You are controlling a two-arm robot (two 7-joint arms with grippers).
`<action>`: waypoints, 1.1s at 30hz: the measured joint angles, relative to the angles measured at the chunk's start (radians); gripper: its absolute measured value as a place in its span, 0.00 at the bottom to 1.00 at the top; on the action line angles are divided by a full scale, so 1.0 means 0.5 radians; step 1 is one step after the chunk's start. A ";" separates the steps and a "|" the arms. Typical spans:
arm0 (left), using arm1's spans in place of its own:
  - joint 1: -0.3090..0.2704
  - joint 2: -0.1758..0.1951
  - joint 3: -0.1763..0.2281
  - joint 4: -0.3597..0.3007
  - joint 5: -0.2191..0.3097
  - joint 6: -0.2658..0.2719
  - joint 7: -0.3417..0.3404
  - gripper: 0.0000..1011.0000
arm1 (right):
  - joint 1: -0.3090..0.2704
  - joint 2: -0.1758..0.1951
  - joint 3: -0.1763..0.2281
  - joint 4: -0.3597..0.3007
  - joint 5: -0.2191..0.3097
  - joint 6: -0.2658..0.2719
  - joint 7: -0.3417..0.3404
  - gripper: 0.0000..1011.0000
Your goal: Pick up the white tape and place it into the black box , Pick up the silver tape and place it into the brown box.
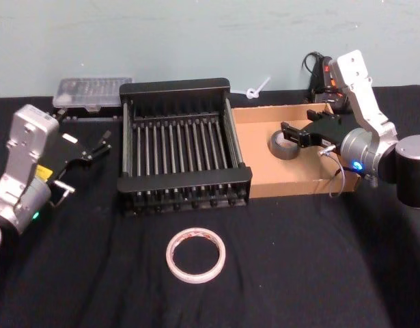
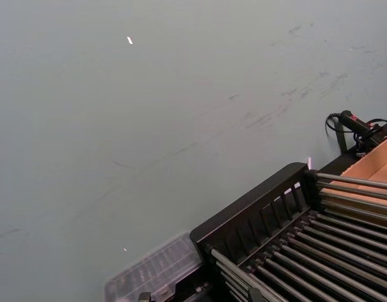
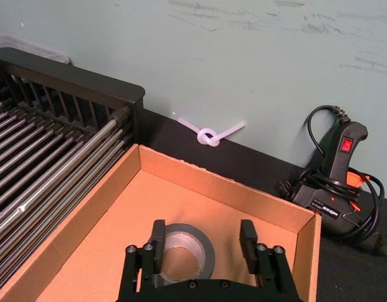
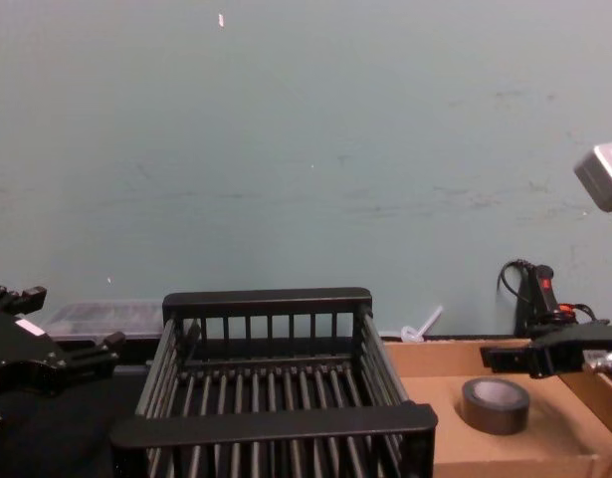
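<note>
Between right pincer's [image 3: 202, 242] fingers: silver tape [image 3: 184, 250].

Grey-silver tape [image 1: 286, 145], tan box [image 1: 264, 171], black slatted crate [image 1: 179, 89], white red-marked ring [image 1: 195, 255]

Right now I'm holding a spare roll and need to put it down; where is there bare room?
Free: the slatted black plastic crate holds nothing, and black cloth lies bare around the flat white tape ring. Crowded: the tan cardboard box, where the open right gripper hovers at the grey-silver tape roll. The left gripper sits left of the crate.
</note>
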 joint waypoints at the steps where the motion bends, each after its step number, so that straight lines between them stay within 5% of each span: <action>1: 0.000 0.000 0.000 0.000 0.000 0.000 0.000 0.99 | 0.000 0.000 0.000 0.000 0.000 0.000 0.000 0.74; 11: 0.000 0.000 0.000 0.000 0.000 0.000 0.000 0.99 | 0.000 0.000 0.000 -0.002 0.003 0.001 0.000 0.99; 25: 0.000 0.000 0.000 0.000 0.000 0.000 0.000 0.99 | -0.013 0.004 0.012 -0.017 0.005 0.001 0.014 0.99; 33: 0.000 0.000 0.000 0.000 0.000 0.000 0.000 0.99 | -0.118 0.053 0.063 -0.179 0.043 0.010 0.081 0.99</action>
